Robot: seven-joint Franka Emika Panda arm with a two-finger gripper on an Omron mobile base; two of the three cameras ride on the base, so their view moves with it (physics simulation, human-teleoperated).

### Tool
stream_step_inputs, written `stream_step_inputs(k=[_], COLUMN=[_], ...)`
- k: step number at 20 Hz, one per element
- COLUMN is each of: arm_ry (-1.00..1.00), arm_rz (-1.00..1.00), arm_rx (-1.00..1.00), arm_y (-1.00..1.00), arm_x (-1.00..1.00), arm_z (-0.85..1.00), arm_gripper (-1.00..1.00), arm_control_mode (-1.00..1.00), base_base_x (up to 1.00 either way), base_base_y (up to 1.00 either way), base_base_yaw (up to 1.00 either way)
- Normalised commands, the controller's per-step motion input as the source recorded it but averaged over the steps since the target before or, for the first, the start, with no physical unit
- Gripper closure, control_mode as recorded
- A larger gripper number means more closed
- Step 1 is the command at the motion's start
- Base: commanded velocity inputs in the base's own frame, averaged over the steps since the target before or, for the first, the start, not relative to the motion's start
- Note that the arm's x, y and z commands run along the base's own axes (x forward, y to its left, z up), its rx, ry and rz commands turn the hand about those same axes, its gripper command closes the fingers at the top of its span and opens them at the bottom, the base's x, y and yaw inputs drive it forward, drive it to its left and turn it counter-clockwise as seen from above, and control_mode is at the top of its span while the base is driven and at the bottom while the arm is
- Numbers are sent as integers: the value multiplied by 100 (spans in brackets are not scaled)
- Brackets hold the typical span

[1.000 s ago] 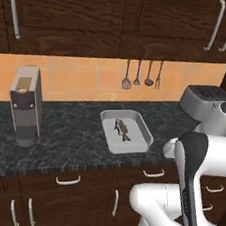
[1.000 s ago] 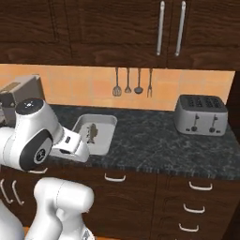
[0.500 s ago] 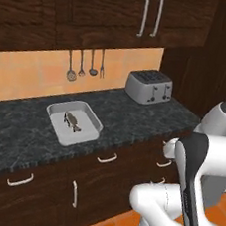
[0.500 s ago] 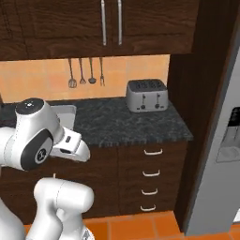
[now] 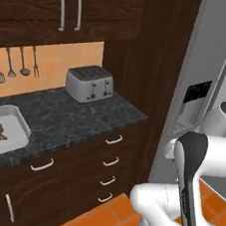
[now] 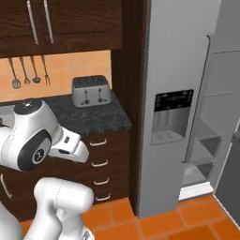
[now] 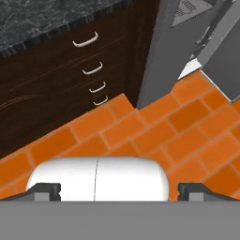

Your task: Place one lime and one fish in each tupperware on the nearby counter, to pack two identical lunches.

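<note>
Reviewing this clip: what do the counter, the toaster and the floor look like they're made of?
The counter looks like polished stone: dark, with fine pale speckles and a thick edge. The toaster seems to be brushed metal, silver-grey with soft highlights. The floor looks like matt orange brick or tile, laid in staggered rectangles with paler joints; which of the two is unclear.

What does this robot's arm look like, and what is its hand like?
The arm is made of smooth, rounded glossy white shells with a long dark strip and dark round joint caps. The hand ends in two small dark grey finger tips, set wide apart.
</note>
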Motion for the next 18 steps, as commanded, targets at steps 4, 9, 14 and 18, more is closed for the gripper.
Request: stream_step_inputs(k=[4,9,14,18], arm_ry=[0,0,0,0], arm_rz=[0,0,0,0], arm_rx=[0,0,0,0], arm_y=[0,0,0,0], arm_x=[0,0,0,0], arm_z=[0,0,0,0], arm_gripper=[-100,-100,-100,-100], arm_control_mode=[100,100,100,100], base_base_x=[42,19,7,0], base_base_y=[-100,-98,-82,-75], base_base_yaw=[2,32,55,62])
